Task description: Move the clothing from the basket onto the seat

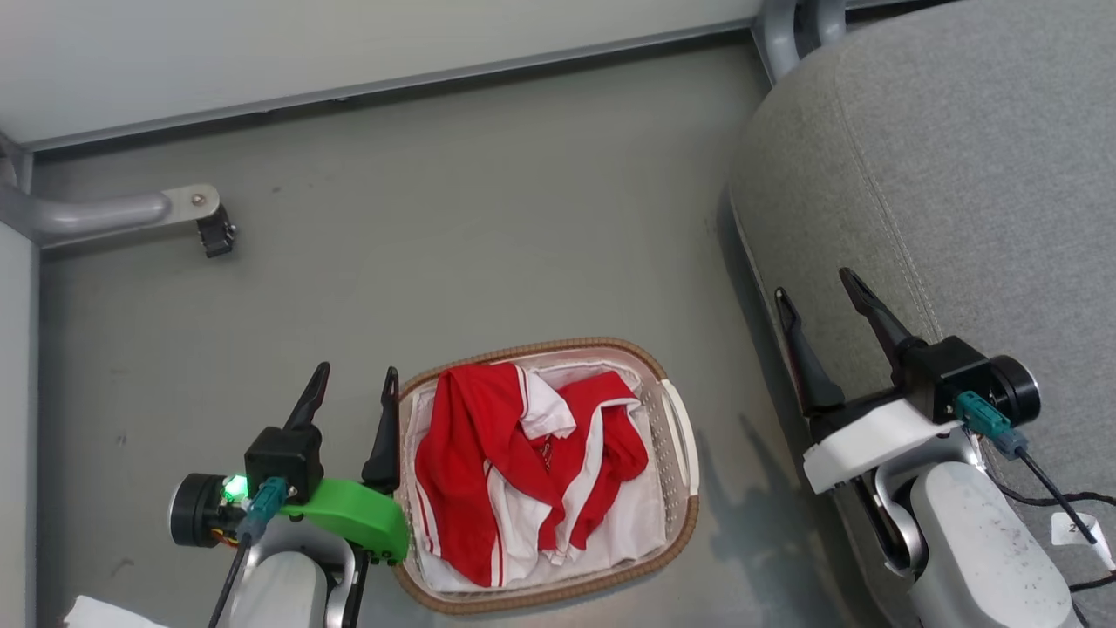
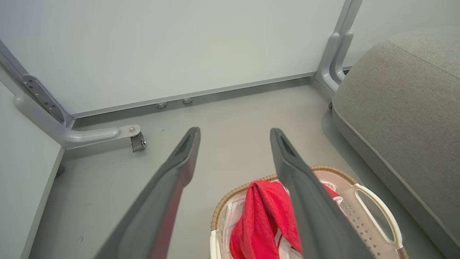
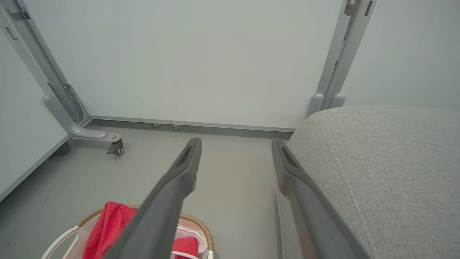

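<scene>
Plainly, the left gripper (image 1: 356, 377) and right gripper (image 1: 813, 286) both stand spread wide, holding nothing; the clothing (image 1: 488, 453) lies heaped in the basket (image 1: 558, 345) on the floor (image 1: 523, 218) between them, near the grey seat (image 1: 959, 174)

Clothing (image 1: 523, 471) in basket (image 1: 558, 345) | basket on floor (image 1: 523, 218), left of seat (image 1: 959, 174), apart | left gripper (image 1: 357, 371) beside basket's left rim | right gripper (image 1: 813, 283) at seat's left edge
</scene>
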{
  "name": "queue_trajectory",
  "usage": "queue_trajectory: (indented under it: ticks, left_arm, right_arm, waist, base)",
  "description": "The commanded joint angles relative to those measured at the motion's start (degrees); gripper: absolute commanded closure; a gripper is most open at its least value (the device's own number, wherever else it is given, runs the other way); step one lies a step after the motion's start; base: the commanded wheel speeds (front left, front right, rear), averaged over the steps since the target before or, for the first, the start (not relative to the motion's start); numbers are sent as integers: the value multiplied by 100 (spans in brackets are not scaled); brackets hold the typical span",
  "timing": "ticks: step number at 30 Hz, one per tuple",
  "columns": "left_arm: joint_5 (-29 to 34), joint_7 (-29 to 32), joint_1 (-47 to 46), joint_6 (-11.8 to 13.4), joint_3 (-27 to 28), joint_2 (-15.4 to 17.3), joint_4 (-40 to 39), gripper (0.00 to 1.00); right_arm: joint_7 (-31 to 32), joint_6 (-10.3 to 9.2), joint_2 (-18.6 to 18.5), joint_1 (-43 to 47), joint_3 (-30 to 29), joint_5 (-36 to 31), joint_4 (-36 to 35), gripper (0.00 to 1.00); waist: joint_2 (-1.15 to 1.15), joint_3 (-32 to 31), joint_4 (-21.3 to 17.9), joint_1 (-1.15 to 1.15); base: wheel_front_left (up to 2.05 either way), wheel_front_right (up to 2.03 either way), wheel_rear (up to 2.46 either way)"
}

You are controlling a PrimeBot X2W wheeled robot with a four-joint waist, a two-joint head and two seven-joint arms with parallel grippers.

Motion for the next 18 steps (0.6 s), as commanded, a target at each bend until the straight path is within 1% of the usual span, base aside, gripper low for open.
queue_trajectory:
  ticks: [1, 5, 6, 10, 18]
  left_arm:
    - [-74, -12, -206, -21, -32, 13, 70, 0]
    - [-346, -12, -495, -54, -150, 14, 409, 0]
    - [-383, -12, -673, -73, -209, 15, 624, 0]
    - [-550, -11, -987, -82, -312, 15, 1162, 0]
    - [-792, -11, -1472, -31, -697, 20, 2254, 0]
  right_arm:
    - [-24, -5, 18, -136, 37, 29, -87, 0]
    - [-24, -5, 25, -354, 144, 82, -284, 0]
    - [-24, -5, 28, -452, 200, 105, -371, 0]
    - [-24, -5, 36, -632, 291, 155, -505, 0]
    - [-24, -5, 73, -857, 400, 292, -530, 0]
  waist:
    - [0, 522, -277, 0]
    - [0, 915, -411, 0]
    - [0, 1118, -475, 0]
    - [0, 1477, -593, 0]
    - [0, 1978, -750, 0]
  base:
    - [0, 0, 0]
    - [0, 0, 0]
    - [0, 0, 0]
    - [0, 0, 0]
    - [0, 0, 0]
